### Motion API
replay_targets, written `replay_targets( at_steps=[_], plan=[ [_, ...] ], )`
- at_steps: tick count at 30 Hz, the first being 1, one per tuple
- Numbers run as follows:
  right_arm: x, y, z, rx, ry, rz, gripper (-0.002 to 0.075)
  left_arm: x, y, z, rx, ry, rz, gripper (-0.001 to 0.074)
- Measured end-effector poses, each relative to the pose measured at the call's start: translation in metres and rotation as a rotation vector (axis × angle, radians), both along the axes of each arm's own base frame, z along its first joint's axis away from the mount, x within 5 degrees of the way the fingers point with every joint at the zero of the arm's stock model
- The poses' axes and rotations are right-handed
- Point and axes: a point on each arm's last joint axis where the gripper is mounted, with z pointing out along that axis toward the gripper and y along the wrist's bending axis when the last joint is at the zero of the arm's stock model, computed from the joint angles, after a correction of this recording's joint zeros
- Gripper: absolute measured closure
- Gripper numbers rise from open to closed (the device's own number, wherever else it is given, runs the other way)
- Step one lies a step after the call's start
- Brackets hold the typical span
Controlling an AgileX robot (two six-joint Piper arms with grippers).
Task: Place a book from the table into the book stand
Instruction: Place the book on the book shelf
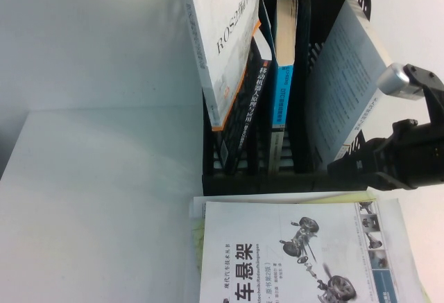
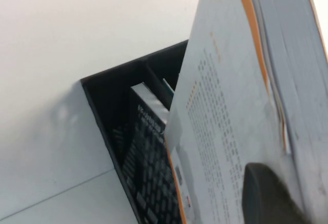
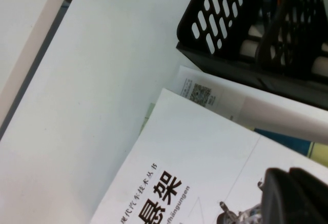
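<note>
Left gripper (image 2: 271,196) pinches the white orange-edged book (image 1: 218,36), tilted over the book stand's (image 1: 277,171) left slot on the worktop (image 1: 90,199). Right gripper (image 3: 294,196) hovers above the stacked books (image 1: 291,254); its fingers are shut on nothing.
</note>
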Motion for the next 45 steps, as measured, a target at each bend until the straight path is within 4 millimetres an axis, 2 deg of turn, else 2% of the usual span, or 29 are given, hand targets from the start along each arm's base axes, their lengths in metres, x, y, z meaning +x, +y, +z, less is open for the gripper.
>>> replay_targets(
  at_steps=[7, 14, 22, 33, 45],
  plan=[
    [-0.001, 0.0, 0.0, 0.004, 0.006, 0.007, 0.0729, 0.002, 0.004, 0.0, 0.0, 0.0, 0.057, 0.0634],
    [-0.001, 0.001, 0.0, 0.007, 0.016, 0.004, 0.0729, 0.007, 0.017, -0.001, 0.016, -0.006, 0.216, 0.0634],
    [-0.001, 0.0, 0.0, 0.006, 0.015, 0.003, 0.0729, -0.01, 0.027, 0.013, -0.04, -0.017, 0.196, 0.0635],
    [-0.001, 0.0, 0.0, 0.007, 0.017, -0.004, 0.0729, -0.013, 0.026, 0.015, -0.071, -0.003, 0.188, 0.0635],
    [0.0, 0.0, -0.001, 0.003, 0.011, -0.013, 0.0729, 0.005, 0.017, 0.0, -0.061, 0.023, 0.255, 0.0635]
  ],
)
